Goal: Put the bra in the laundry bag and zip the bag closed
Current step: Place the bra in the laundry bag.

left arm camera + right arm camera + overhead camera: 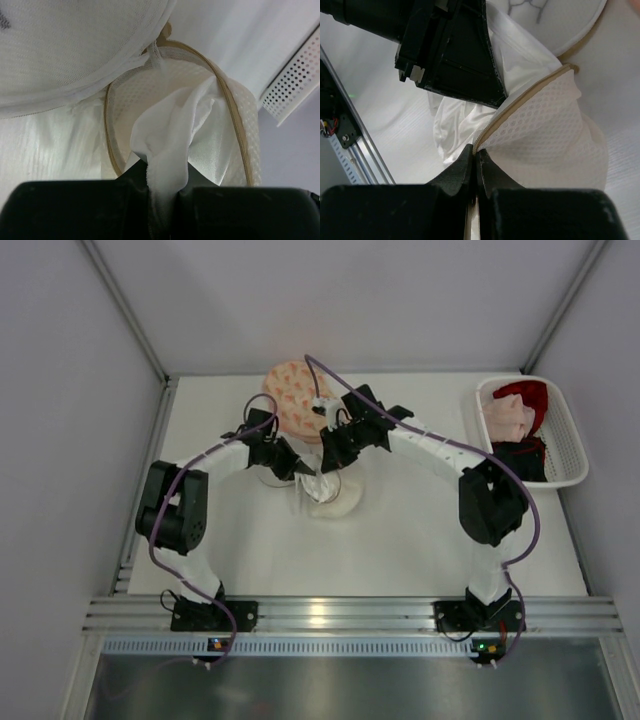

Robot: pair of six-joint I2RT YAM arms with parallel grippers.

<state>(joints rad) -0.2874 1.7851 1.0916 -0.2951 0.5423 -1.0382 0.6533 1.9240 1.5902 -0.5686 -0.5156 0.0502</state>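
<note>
Left gripper: clamped on smooth white cloth, lower centre
Right gripper: pinching beige rim of white mesh laundry bag

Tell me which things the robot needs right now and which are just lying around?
Needed: laundry bag, bra pinched in the left tool, right tool on the bag's zip edge.
Lying about: white basket, clothes in it, perhaps the pink round piece.

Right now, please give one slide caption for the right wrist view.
The right fingers pinch the beige zipper edge of the mesh laundry bag, white cloth bulging out beside it.
</note>
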